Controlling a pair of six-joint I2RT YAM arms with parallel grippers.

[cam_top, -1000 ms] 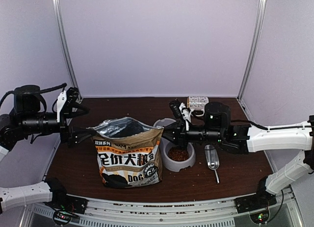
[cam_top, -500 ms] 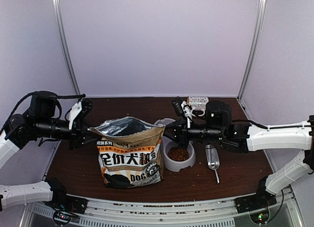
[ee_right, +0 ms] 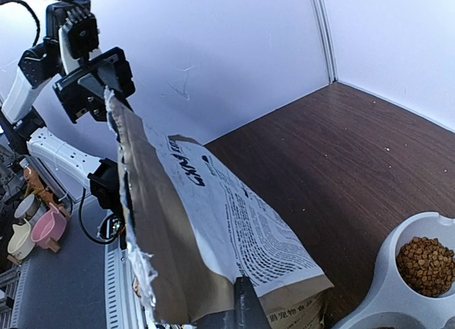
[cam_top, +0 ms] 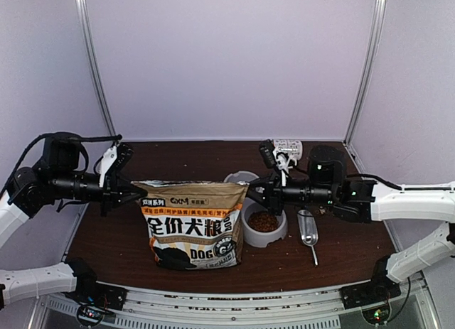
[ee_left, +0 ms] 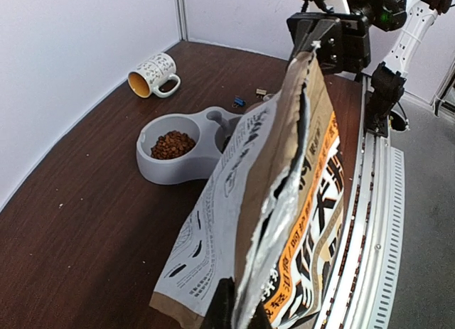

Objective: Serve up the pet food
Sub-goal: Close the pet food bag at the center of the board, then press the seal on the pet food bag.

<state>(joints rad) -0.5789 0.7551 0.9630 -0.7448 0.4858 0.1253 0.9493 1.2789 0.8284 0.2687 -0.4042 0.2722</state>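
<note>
The pet food (cam_top: 264,221) is a small heap of reddish-brown kibble in one cup of the grey double bowl (cam_top: 269,239), also seen in the left wrist view (ee_left: 173,144) and the right wrist view (ee_right: 426,265). The printed "DOG" bag (cam_top: 195,229) stands upright left of the bowl, its torn top pulled flat. My left gripper (cam_top: 131,192) is shut on the bag's left top corner (ee_left: 242,308). My right gripper (cam_top: 250,195) is shut on the right top corner (ee_right: 242,308). The bag's inside is hidden.
A metal scoop (cam_top: 308,231) lies on the table right of the bowl. A patterned mug (cam_top: 288,148) lies on its side at the back (ee_left: 151,74). Booth walls close in behind and at both sides. A ridged rail (cam_top: 234,300) runs along the front edge.
My left gripper has moved in and shut on the bag's left top corner. The right arm has drawn rightward, and the bag's open mouth has been stretched flat.
</note>
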